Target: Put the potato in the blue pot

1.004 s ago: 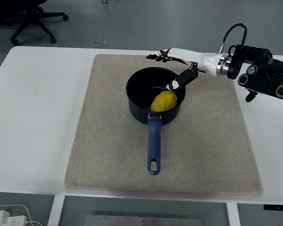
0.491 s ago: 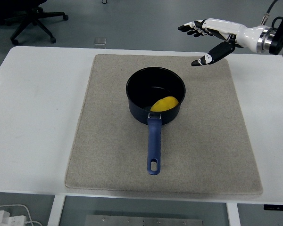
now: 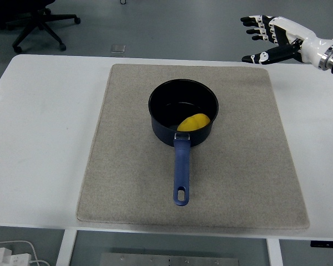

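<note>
I am seeing the right hand (image 3: 269,37) hanging high at the upper right corner, well clear of the blue pot (image 3: 183,112), its fingers spread and carrying nothing. A second ago that hand was sitting right at the pot's far rim, just above the potato; half a second ago it was already lifting away toward the right, and now it is pulling back further still. The potato (image 3: 193,122) is lying inside the pot, tucked against the near wall just above where the blue handle (image 3: 181,172) joins. It has settled lower than it was while the hand was beside it, and it is not shifting between the last two views. The pot itself is staying put in the middle of the beige mat (image 3: 122,166) on the white desk (image 3: 39,138). I am judging the placement as done: the release has happened and the withdrawal is all that is left. The left hand is not showing anywhere.
</note>
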